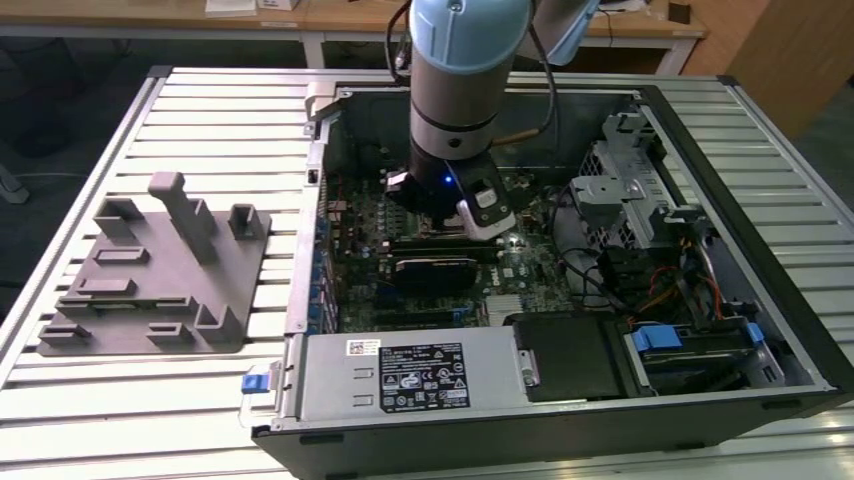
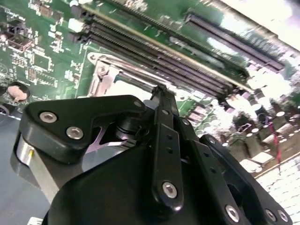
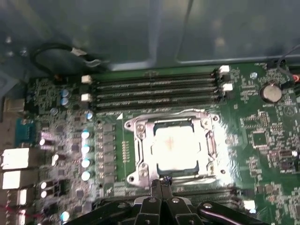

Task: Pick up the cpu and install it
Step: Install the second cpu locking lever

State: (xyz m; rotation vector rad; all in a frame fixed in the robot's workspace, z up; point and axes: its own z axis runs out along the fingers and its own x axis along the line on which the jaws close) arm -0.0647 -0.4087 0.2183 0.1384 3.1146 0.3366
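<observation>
Two fingers of the claw are meeting tip to tip, clenched, with nothing showing between them. They are hanging just beside the near edge of the socket frame. No chip in the grip, folks. The cpu is lying inside that frame, its pale top glowing under the light and looking level from the first wrist view. The second wrist view is giving the same story: closed tips poised close over the frame's rim.

Moving outward, the memory slots are running along the far side of the socket, well clear of the fingers. In the exterior view the arm is reaching down into the open computer case. The grey fixture is sitting on the slatted table at nine o'clock from the claw, well apart from it. The power supply is sitting at six o'clock.

Judging it, the install is looking far along, with the chip in its seat. Doing this well is calling for a light, square touch, with no sideways drag across the socket. All four corners of the chip should be sitting flat, and that closed tip should be staying off the frame's edge.
</observation>
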